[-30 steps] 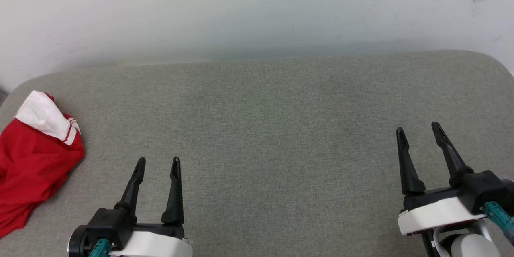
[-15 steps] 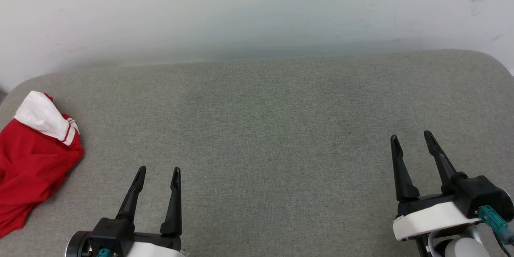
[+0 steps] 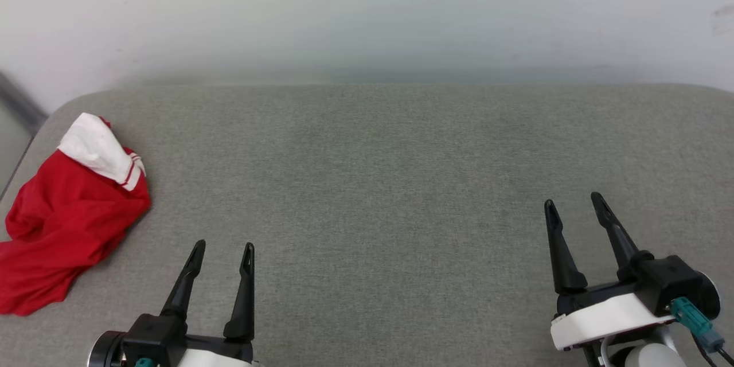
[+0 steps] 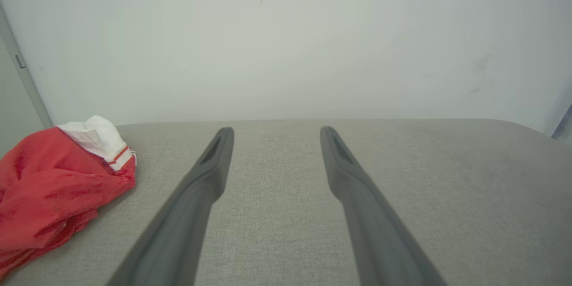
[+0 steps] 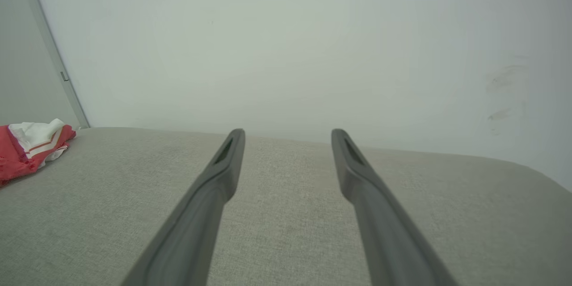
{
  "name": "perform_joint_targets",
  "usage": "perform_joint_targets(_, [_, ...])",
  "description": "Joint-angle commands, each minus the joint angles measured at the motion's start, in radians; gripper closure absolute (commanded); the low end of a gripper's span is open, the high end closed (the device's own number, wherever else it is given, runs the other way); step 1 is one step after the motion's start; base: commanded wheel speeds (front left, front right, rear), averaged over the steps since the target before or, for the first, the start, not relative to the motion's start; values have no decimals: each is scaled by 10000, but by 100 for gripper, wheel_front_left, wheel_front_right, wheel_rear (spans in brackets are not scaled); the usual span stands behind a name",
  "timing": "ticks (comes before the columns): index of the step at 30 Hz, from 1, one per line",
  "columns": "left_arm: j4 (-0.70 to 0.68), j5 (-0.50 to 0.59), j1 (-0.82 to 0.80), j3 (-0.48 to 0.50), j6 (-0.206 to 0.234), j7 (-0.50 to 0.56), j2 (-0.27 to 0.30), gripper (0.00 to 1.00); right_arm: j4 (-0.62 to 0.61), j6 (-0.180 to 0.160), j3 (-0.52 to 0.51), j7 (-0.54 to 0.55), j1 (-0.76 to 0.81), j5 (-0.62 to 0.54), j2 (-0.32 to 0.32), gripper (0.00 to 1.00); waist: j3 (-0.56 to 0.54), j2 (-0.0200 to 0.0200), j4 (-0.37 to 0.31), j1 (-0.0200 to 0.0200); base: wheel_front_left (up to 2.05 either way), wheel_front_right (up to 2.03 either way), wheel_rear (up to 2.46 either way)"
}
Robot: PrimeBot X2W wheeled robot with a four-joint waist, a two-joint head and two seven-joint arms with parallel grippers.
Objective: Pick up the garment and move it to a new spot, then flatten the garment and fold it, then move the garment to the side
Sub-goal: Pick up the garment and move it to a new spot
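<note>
The left claw [image 3: 223, 245] and right claw [image 3: 573, 200] hung open and empty, eased back, as the head camera swung left toward the jersey [image 3: 69, 223], crumpled untouched at the cushion [image 3: 367, 183] edge.

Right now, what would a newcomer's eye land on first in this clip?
The garment, a crumpled red heap with a white striped-cuff sleeve on top, lies at the far left edge of the grey padded surface. Nearer the camera, the left gripper and right gripper hover open and empty, apart from the cloth.
</note>
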Motion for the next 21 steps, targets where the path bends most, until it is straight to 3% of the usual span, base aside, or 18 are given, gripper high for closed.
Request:
perform_joint_targets(1, [8, -30, 83, 51, -39, -28, -12, 0, 10, -3, 15, -25, 131, 61, 13, 0, -41, 0, 174, 0, 0, 0, 0])
perform_joint_targets(9, [54, 69, 244, 662, -161, -28, -11, 0, 166, -3, 459, -25, 273, 291, 13, 0, -281, 0, 1482, 0, 0, 0, 0])
perform_joint_targets(21, [-43, 195, 504, 821, -225, -28, -11, 0, 233, -3, 970, -23, 412, 481, 13, 0, -590, 0, 3072, 0, 0, 0, 0])
